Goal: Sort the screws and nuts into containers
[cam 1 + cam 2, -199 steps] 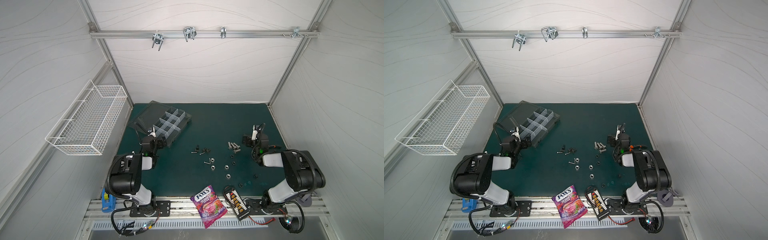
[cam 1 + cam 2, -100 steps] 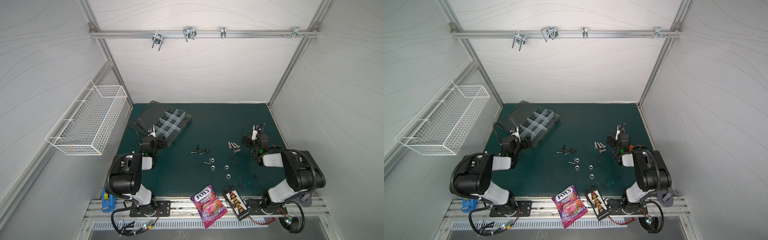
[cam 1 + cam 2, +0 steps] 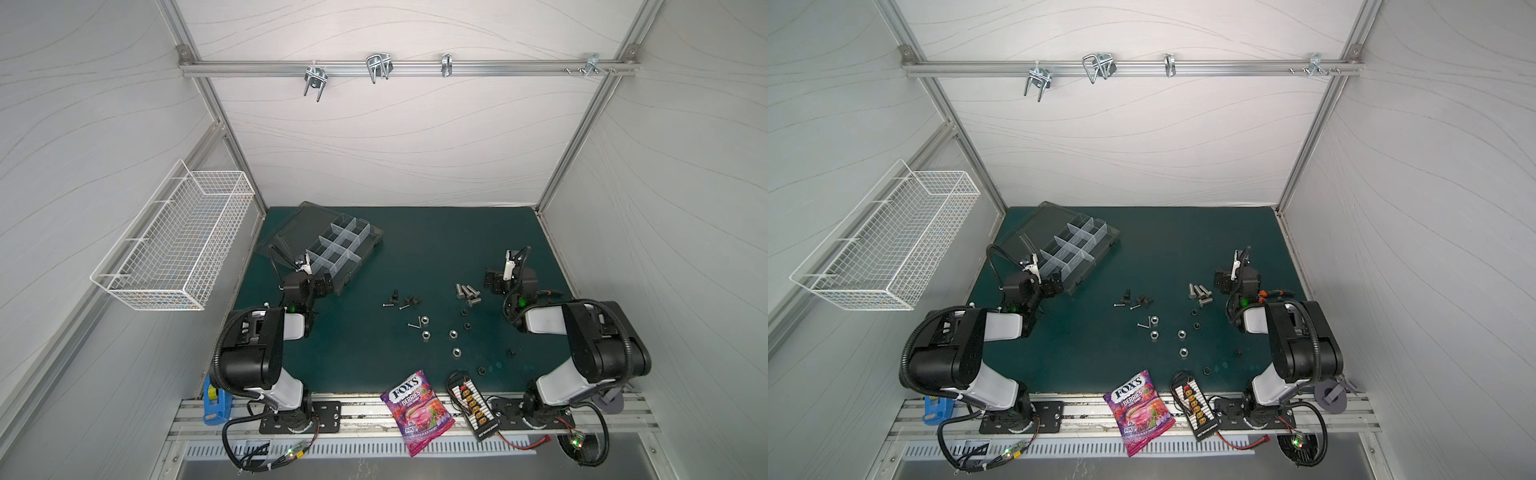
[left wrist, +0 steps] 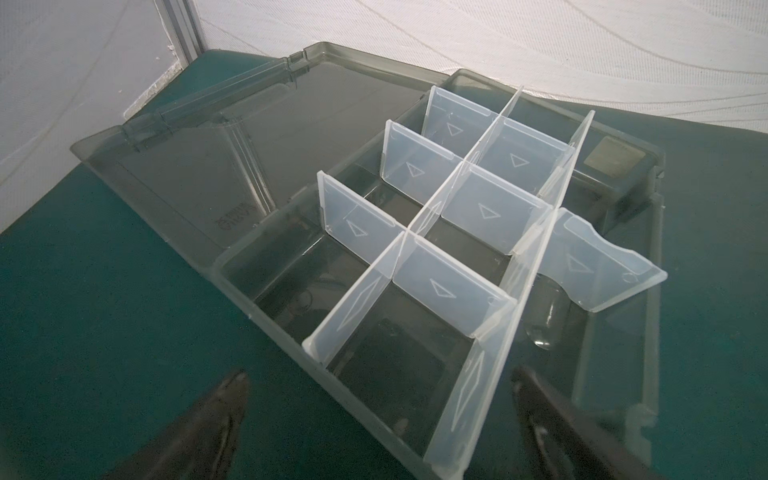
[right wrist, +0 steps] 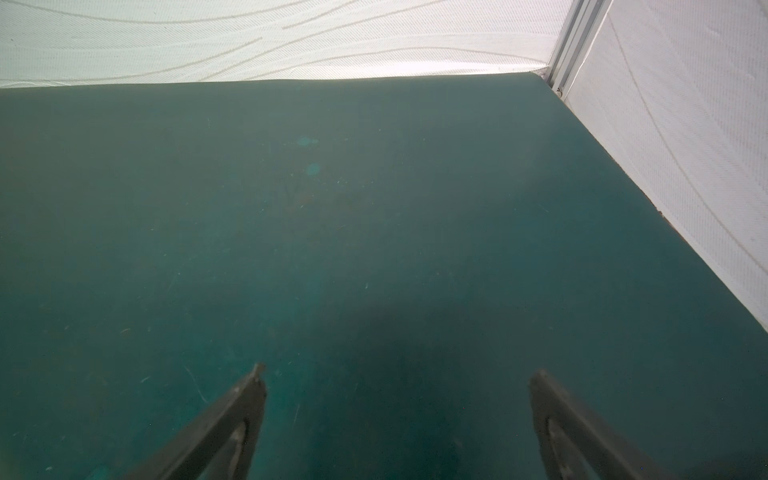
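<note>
Near edge: candy bag [image 3: 417,409] and connector board [image 3: 473,405], not task items. Next, nuts [image 3: 425,335] scattered mid-mat, with thin screws [image 3: 388,305] and black screws [image 3: 411,300] just beyond. All lie loose on the mat [image 5: 374,208]. Then a cluster of bolts [image 3: 467,291], side by side, long axes slanting near-to-far. Just beside them is the right gripper [image 5: 400,372], spread wide, empty, aimed at the far wall [image 5: 291,37]. Its wrist view shows bare mat only, so the bolts lie to its inboard side, not ahead. The right arm is nearer and probably must turn toward centre. Farther off, the left gripper [image 4: 380,380], spread and empty, sits at the near corner of the box [image 3: 361,266]. Compartments look empty.
</note>
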Action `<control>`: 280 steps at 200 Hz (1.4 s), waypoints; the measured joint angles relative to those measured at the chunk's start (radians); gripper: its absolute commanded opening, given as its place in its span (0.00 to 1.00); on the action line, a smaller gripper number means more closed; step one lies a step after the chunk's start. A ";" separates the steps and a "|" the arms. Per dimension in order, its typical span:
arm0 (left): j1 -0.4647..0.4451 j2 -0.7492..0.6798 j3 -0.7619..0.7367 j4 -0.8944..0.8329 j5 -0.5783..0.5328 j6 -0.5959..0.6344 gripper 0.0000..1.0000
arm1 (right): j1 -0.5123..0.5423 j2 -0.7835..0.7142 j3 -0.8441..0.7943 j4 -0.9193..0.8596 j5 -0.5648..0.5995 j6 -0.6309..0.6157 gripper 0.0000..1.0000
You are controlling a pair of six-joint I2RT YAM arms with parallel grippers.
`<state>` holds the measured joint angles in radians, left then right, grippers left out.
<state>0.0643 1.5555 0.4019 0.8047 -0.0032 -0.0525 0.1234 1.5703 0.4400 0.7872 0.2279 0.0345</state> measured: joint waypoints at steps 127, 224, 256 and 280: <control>0.000 -0.117 0.000 -0.056 -0.002 -0.002 0.99 | 0.022 -0.129 -0.001 -0.095 0.051 -0.008 0.99; -0.063 -0.315 0.101 -0.319 -0.116 -0.080 0.99 | 0.047 -0.398 0.130 -0.542 0.143 0.145 0.99; -0.154 -0.288 0.260 -0.468 -0.138 -0.142 0.99 | 0.059 -0.453 0.190 -0.739 0.187 0.262 0.99; -0.226 -0.208 0.402 -0.586 -0.142 -0.172 0.99 | 0.064 -0.502 0.216 -0.864 0.206 0.328 0.99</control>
<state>-0.1619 1.3476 0.8043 0.2184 -0.1455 -0.2249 0.1879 1.0687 0.6563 -0.0769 0.4335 0.3630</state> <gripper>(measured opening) 0.993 0.992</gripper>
